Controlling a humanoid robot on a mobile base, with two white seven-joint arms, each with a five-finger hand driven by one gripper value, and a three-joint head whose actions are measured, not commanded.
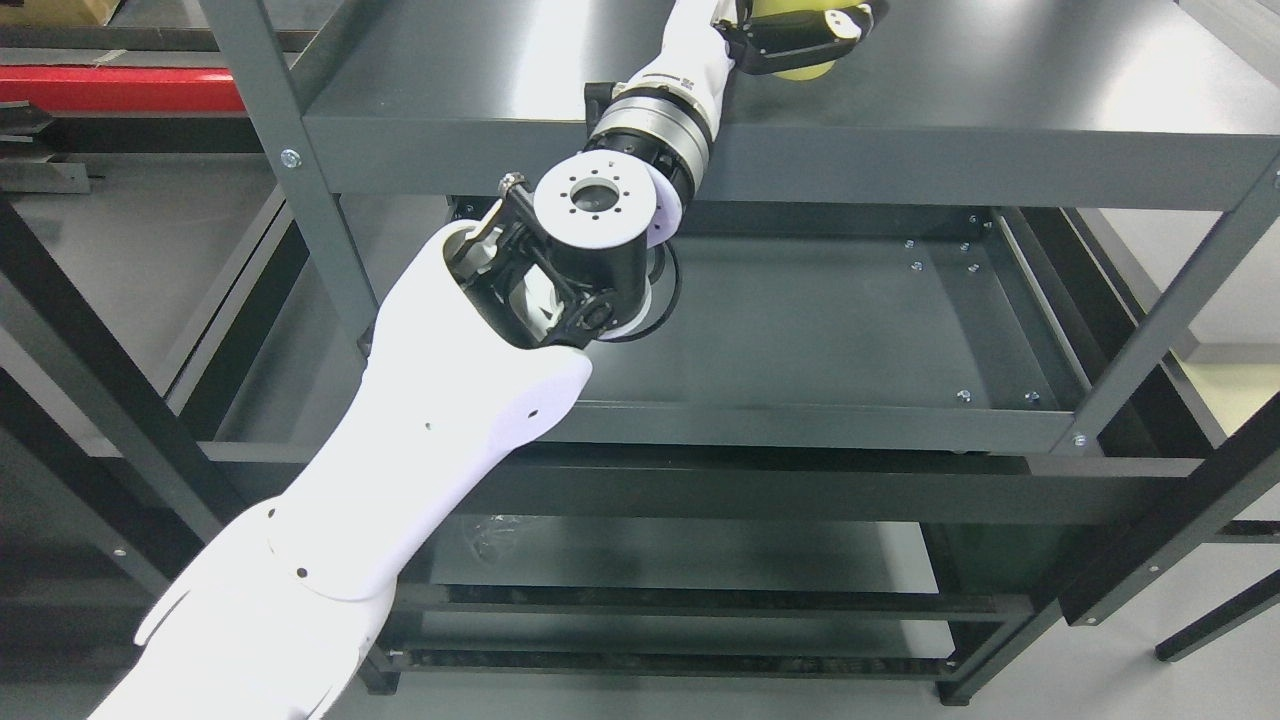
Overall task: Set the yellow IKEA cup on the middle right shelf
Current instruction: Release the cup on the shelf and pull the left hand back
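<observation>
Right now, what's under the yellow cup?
The yellow plastic cup, gripped by the left hand, is over the dark grey metal upper shelf. Whether it touches the shelf is hidden by the fingers and the picture's top edge.

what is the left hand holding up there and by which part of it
The left hand is closed on the yellow cup above the top shelf, its fingers wrapped around the cup's side. The frame edge cuts off the rest, so the exact hold cannot be told.
</observation>
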